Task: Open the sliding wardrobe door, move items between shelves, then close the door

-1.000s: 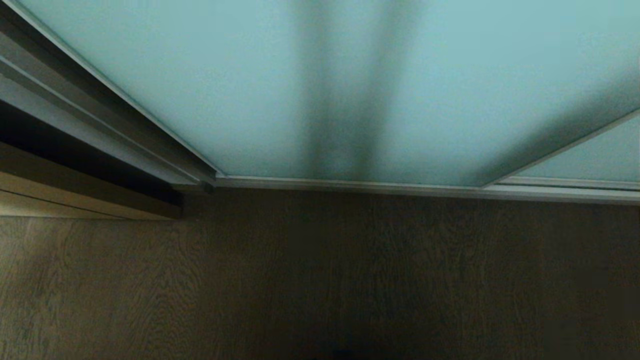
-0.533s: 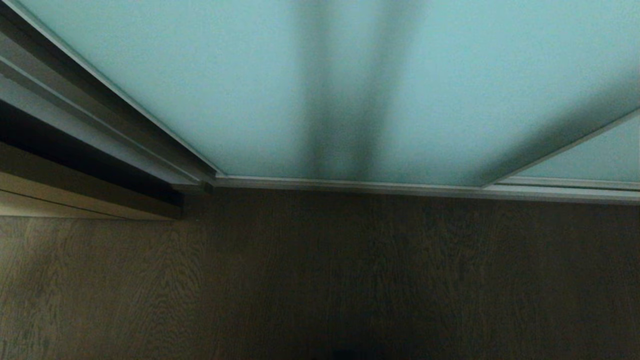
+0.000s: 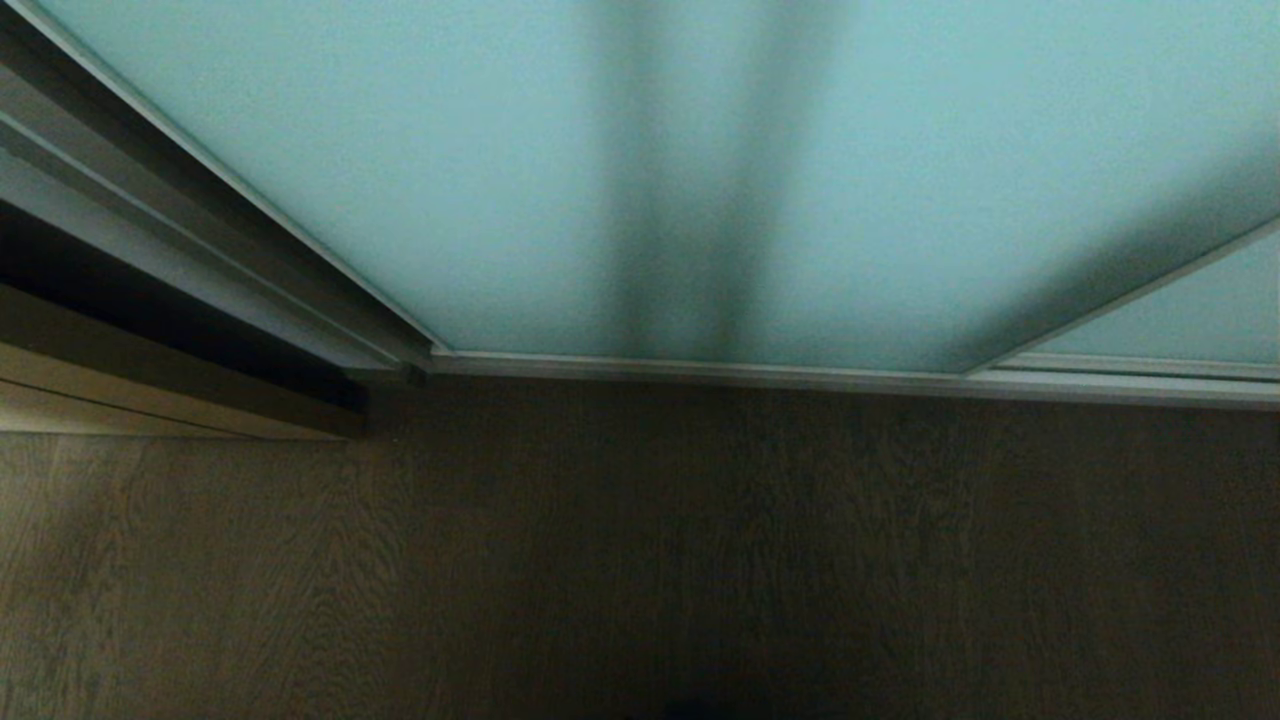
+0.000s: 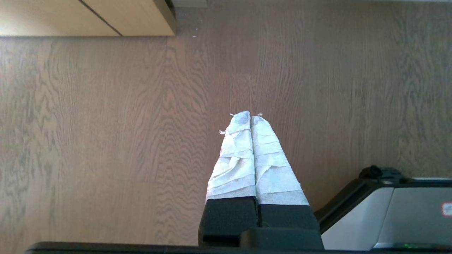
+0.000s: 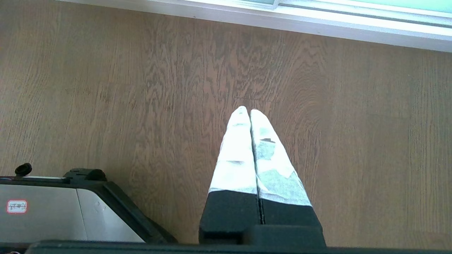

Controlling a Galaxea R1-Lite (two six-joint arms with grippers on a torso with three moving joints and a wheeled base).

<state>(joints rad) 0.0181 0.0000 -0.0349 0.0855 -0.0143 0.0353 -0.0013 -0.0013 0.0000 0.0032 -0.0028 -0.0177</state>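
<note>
The sliding wardrobe door (image 3: 450,180), frosted pale blue-green glass in a thin silver frame, fills the upper head view and stands closed down to its bottom rail (image 3: 700,372). A second glass panel (image 3: 1180,315) overlaps it at the right. Neither arm shows in the head view. My left gripper (image 4: 250,115) hangs over the bare wood floor, its taped fingers pressed together and empty. My right gripper (image 5: 246,110) hangs the same way, shut and empty, with the door's bottom track (image 5: 317,24) beyond it. The items and the shelves are hidden behind the door.
Dark wood-grain floor (image 3: 640,560) runs up to the wardrobe. At the left stand the wardrobe's dark side frame (image 3: 150,250) and a light wood panel (image 3: 120,400), also in the left wrist view as the light wood panel (image 4: 88,17). My base shows beside each gripper: base (image 4: 388,211), base (image 5: 53,211).
</note>
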